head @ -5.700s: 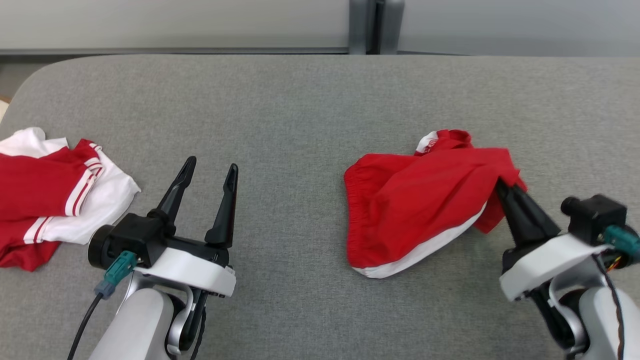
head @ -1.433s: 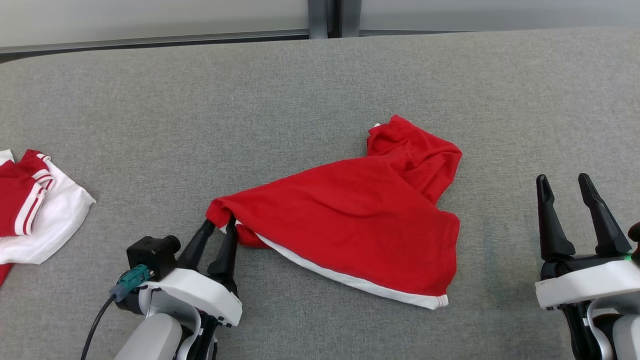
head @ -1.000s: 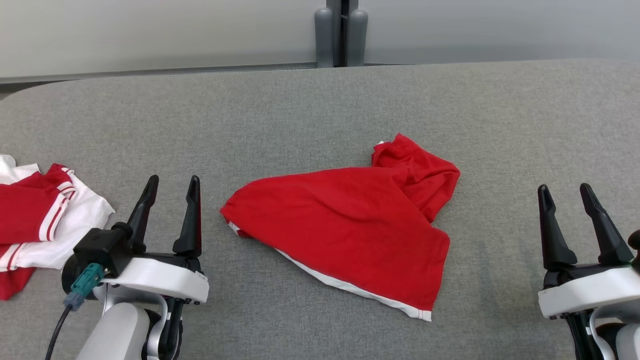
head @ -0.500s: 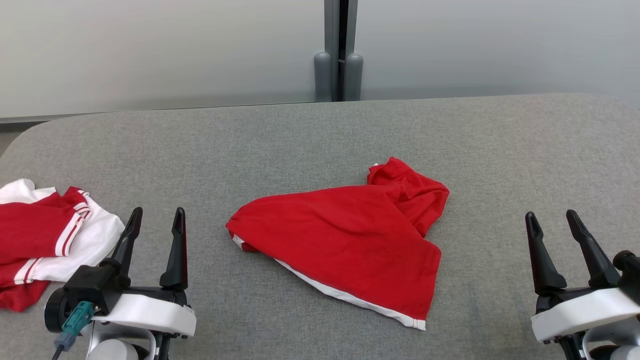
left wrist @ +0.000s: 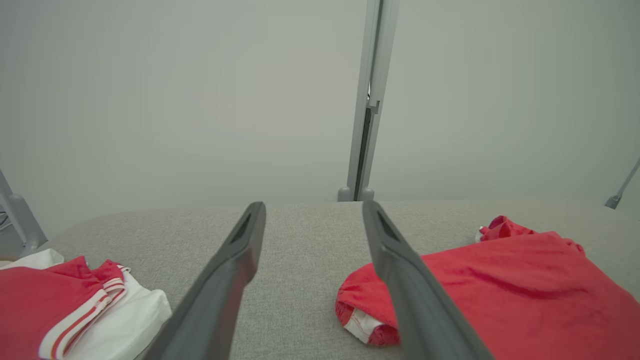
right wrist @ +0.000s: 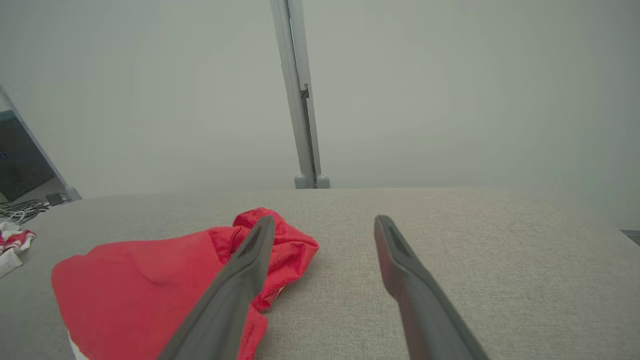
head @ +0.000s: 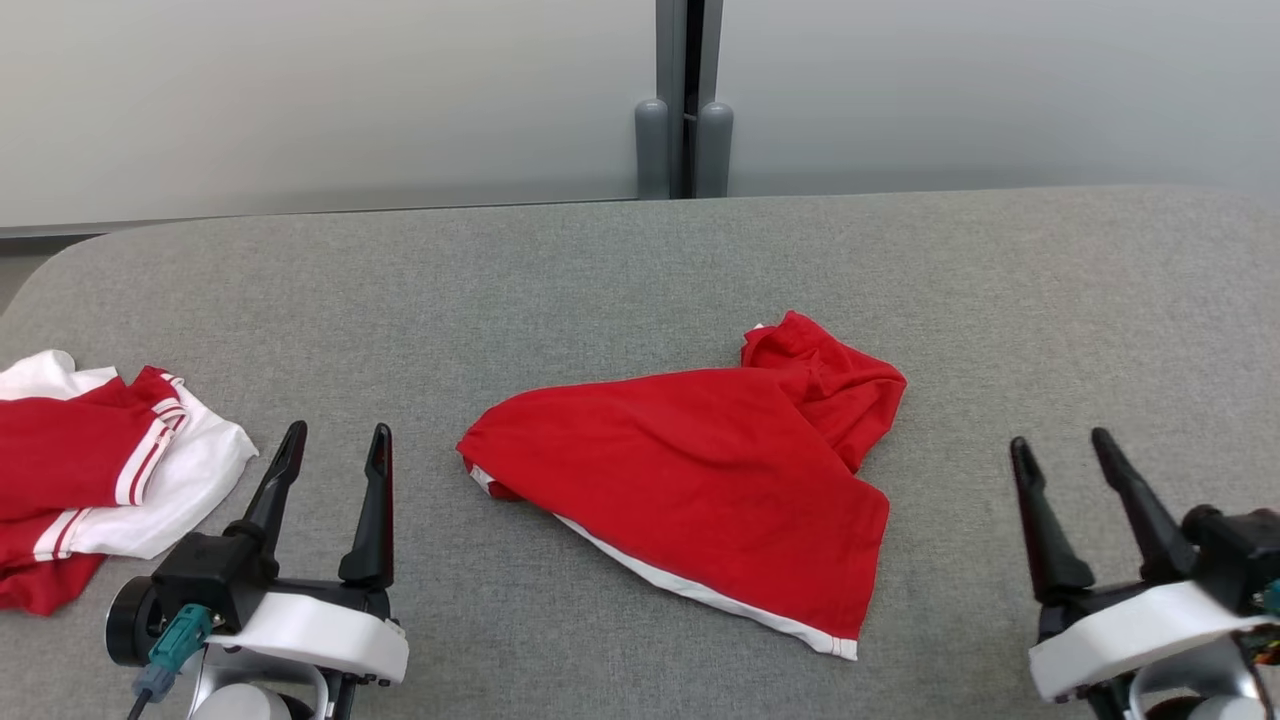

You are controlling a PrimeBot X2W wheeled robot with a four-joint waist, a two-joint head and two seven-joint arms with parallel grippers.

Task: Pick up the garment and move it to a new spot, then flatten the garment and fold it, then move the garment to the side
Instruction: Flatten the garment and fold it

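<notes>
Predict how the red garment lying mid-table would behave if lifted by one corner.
Probably floppy: the red garment lies rumpled and bunched at its far end, so it would drape. Likely light: thin cloth. Unlikely to slide freely on the felt-like grey table.

Red garment (head: 700, 490) rumpled, mid-table

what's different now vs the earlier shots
The right claw let go of the red garment, which now lies further left and more spread out. The left claw then gripped its left corner, released it and pulled back. Both claws are open and empty. The red-and-white clothes at the left of the table stayed put.
</notes>
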